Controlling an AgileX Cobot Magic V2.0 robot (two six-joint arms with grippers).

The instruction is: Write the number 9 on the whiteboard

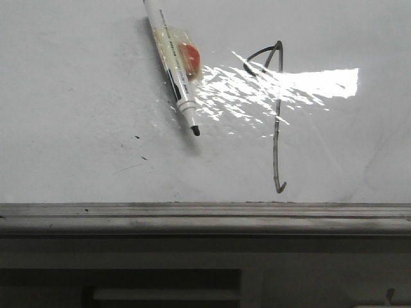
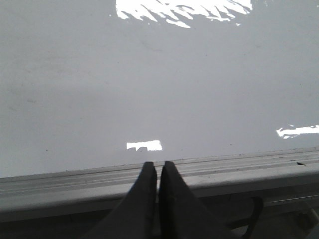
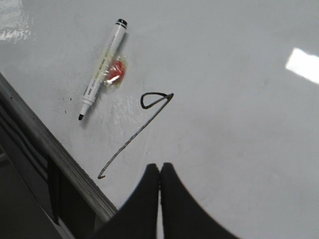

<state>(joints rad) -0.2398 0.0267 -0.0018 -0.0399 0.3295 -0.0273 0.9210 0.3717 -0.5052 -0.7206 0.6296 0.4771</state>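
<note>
While glare hides part of the number 9 (image 1: 277, 115), both grippers (image 2: 158, 172) (image 3: 160, 174) hang clenched, empty.

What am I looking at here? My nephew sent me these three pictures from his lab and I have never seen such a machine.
It is a robot with two arms, each ending in a gripper. One picture looks forward over the work surface; the other two come from cameras on the left and right wrists.

The surface is a whiteboard with a metal ledge along its near edge. On it is a hand-drawn 9: a small loop on a long stem. Left of it lies an uncapped marker with something red taped to its side.

The dark wedges in the wrist views are the left gripper and the right gripper. Both are shut and hold nothing; the bright patches are glare.
</note>
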